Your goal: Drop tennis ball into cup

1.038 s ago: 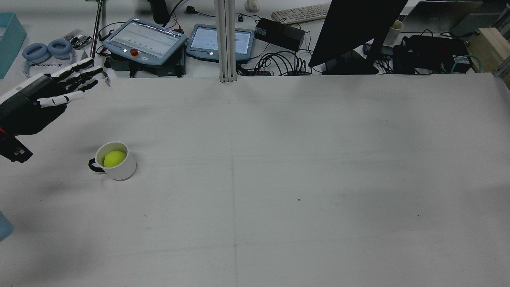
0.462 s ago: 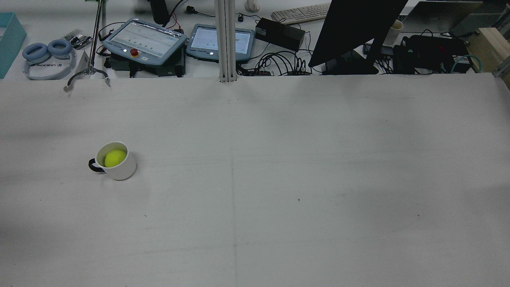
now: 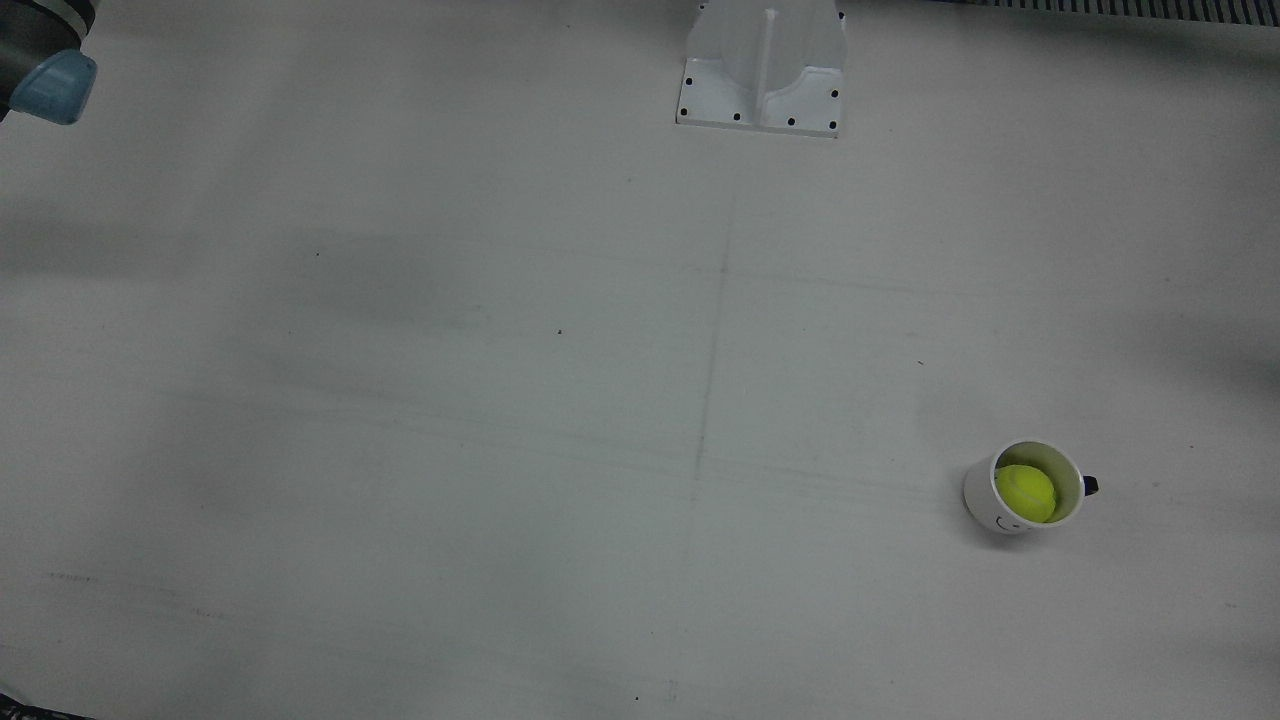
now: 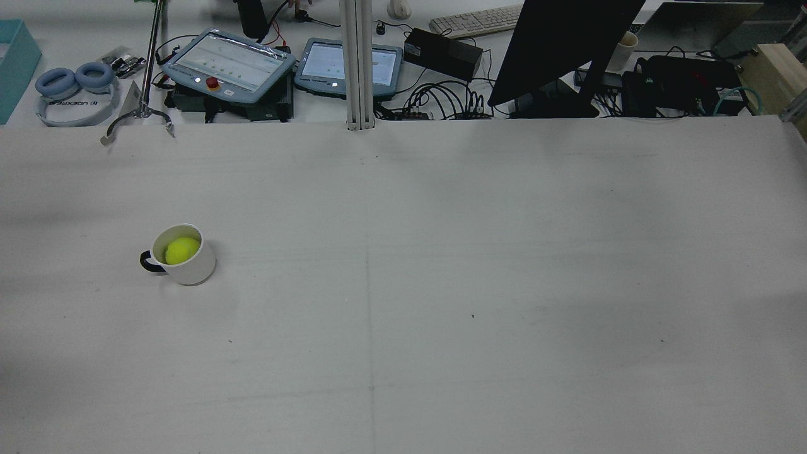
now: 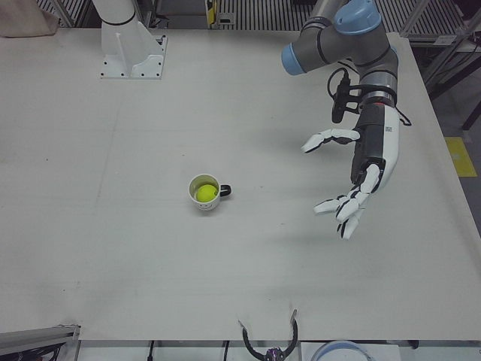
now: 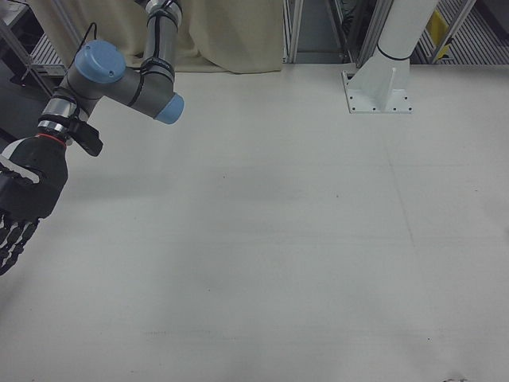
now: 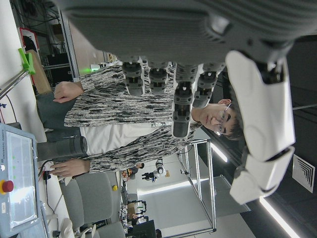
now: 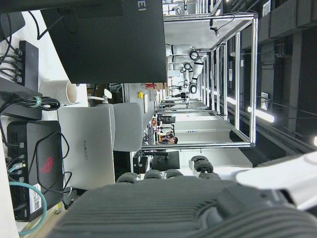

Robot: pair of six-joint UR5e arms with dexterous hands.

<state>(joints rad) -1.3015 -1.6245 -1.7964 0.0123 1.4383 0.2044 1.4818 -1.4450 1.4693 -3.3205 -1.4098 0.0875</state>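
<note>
Left-front view: one tennis ball (image 5: 204, 193) inside one cup (image 5: 204, 193); left hand (image 5: 352, 177) fingers (image 5: 337, 205) apart.

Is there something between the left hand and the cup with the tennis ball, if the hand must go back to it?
Nothing visible does. In the left-front view the left hand hangs open, off to the side of the cup, and only bare table lies between them. The tennis ball already sits inside the cup.

Grey arms, blue caps, white-fingered left hand (image 5: 359, 174)
</note>
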